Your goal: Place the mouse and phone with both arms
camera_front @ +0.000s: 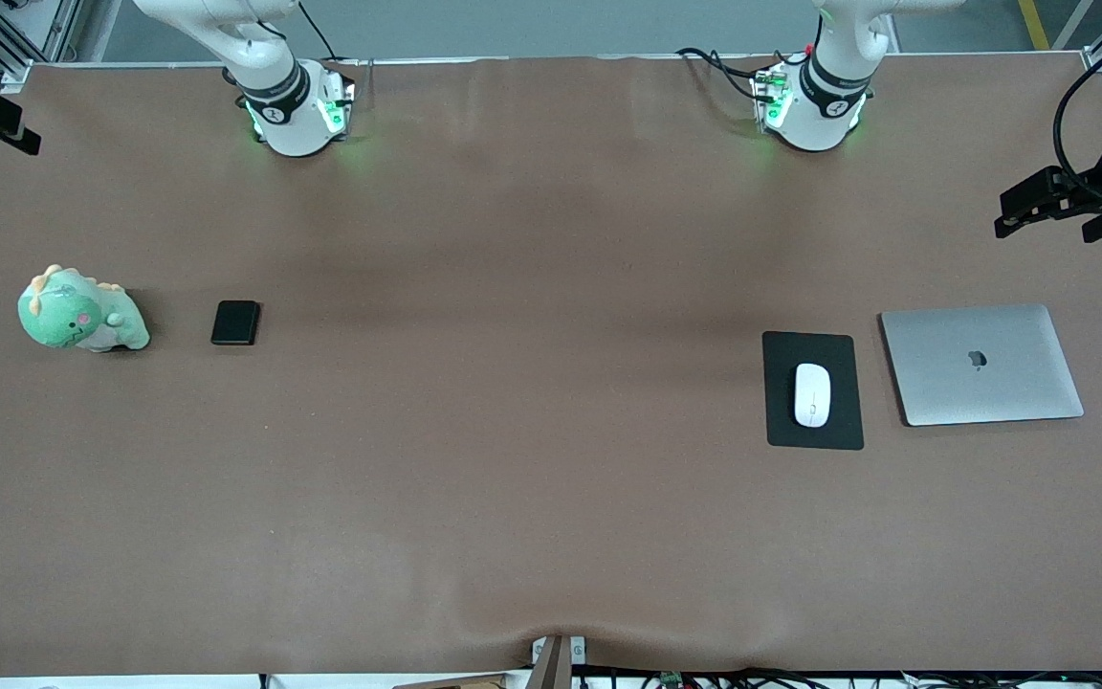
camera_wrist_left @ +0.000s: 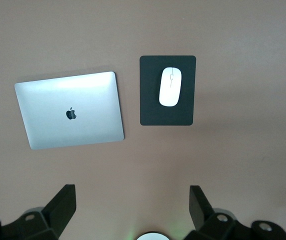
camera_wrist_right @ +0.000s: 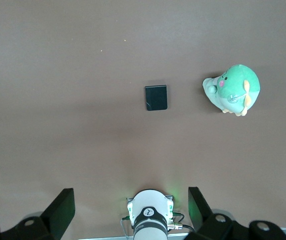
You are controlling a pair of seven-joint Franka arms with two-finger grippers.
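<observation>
White mouse (camera_front: 811, 394) centred on black mouse pad (camera_front: 813, 389), right of frame in the front view, just beside closed silver laptop (camera_front: 981, 364). Black phone (camera_front: 235, 322) flat on bare table (camera_front: 513, 478) at left of frame, near green plush dinosaur (camera_front: 80, 311). Left gripper (camera_wrist_left: 130, 207) high over mouse and laptop, fingers wide apart, holding nothing. Right gripper (camera_wrist_right: 130, 207) likewise spread and unladen, high above phone. Mouse placement seemingly satisfied; phone either already set down or awaiting pickup, undecidable from this scene.

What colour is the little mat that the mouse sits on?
Plain black, under the white mouse. The mat shows best in the left wrist view.
</observation>
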